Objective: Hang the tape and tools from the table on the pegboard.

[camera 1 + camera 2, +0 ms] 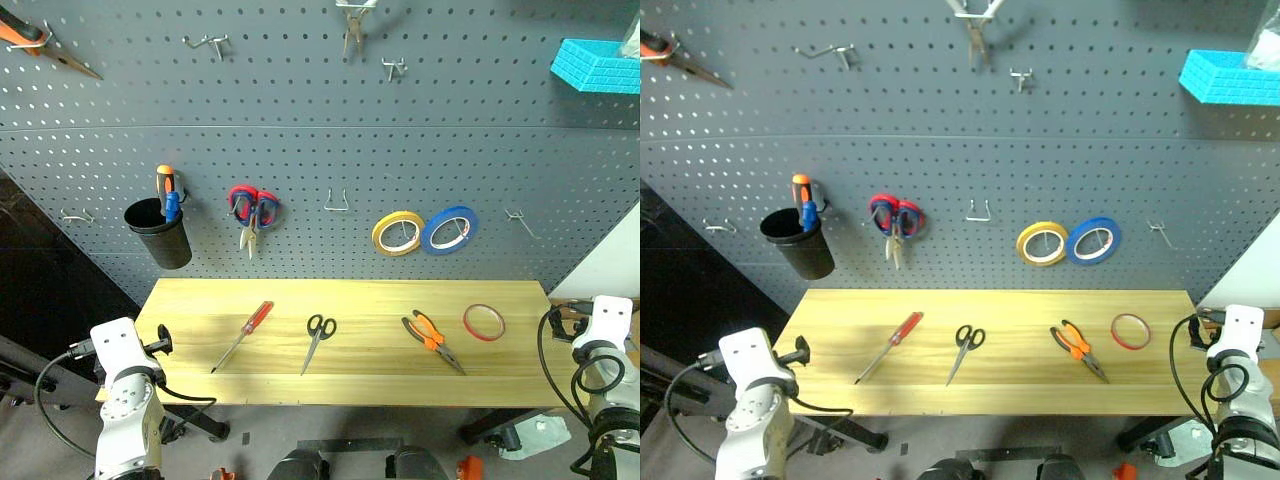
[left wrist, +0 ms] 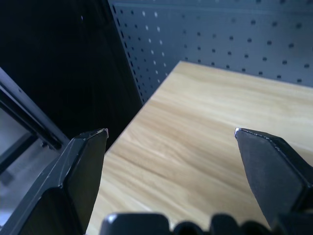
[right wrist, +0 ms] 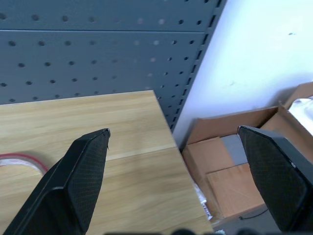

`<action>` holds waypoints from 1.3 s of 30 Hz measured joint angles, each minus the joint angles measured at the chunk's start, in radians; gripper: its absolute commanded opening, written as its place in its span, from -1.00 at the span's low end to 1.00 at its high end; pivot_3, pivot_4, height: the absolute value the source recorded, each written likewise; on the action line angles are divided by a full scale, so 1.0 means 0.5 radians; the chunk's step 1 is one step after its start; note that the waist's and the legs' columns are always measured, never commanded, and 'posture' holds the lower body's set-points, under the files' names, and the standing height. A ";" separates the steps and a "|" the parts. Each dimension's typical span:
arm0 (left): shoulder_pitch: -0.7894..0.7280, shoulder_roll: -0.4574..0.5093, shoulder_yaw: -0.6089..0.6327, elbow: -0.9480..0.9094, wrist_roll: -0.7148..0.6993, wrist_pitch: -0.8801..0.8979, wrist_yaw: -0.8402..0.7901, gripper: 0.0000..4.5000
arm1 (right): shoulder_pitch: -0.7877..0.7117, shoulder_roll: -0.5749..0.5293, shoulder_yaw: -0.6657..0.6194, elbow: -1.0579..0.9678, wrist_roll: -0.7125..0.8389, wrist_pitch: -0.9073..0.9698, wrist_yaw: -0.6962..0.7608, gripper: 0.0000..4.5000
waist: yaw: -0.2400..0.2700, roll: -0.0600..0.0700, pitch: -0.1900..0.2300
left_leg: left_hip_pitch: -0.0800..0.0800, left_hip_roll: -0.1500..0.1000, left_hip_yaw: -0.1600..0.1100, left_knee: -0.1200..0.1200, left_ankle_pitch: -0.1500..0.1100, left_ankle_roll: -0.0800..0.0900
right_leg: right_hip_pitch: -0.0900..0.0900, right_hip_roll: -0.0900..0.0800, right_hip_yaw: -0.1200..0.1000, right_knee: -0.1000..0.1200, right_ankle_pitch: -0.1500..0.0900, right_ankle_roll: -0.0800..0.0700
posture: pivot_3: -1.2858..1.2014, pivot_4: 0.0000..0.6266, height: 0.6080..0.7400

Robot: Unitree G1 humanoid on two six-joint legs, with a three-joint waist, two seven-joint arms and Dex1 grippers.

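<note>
On the light wooden table lie, from left to right, a red-handled screwdriver, black-handled scissors, orange-and-black pliers and the thin red tape ring. Behind them rises the dark grey pegboard. My left gripper hovers open over the table's left end with nothing between its fingers. Over the right end my right gripper is open too, with an arc of the tape lying beside its finger.
The pegboard holds a black cup with an orange-and-blue screwdriver, red-and-blue shears, a yellow roll, a blue roll, a turquoise bin and bare hooks. Cardboard boxes sit beyond the table's right edge.
</note>
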 measured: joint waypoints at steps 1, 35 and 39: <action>0.002 0.010 -0.002 0.000 0.014 -0.028 -0.006 0.98 | -0.002 -0.014 -0.003 0.010 0.000 -0.004 0.000 1.00 | 0.000 0.000 0.000 | 0.000 0.000 0.000 0.000 0.000 0.000 | 0.000 0.000 0.000 0.000 0.000 0.000 | -0.02 -0.83 1.00; -0.163 0.315 -0.838 -0.588 -0.032 0.122 -1.105 0.98 | 0.423 -0.042 0.468 -1.583 -0.011 0.958 0.674 1.00 | -0.019 0.029 0.155 | -0.032 0.003 0.000 0.003 -0.003 0.006 | -0.009 0.000 -0.004 -0.017 0.002 -0.002 | -0.12 -0.33 1.00; -0.313 0.468 -1.014 -0.699 -0.195 0.148 -1.552 0.98 | 0.421 -0.126 0.583 -1.837 -0.026 1.267 0.743 1.00 | -0.028 0.031 0.199 | -0.034 0.003 0.000 0.000 -0.005 0.008 | -0.011 -0.001 -0.007 -0.021 0.001 -0.002 | -0.13 -0.24 1.00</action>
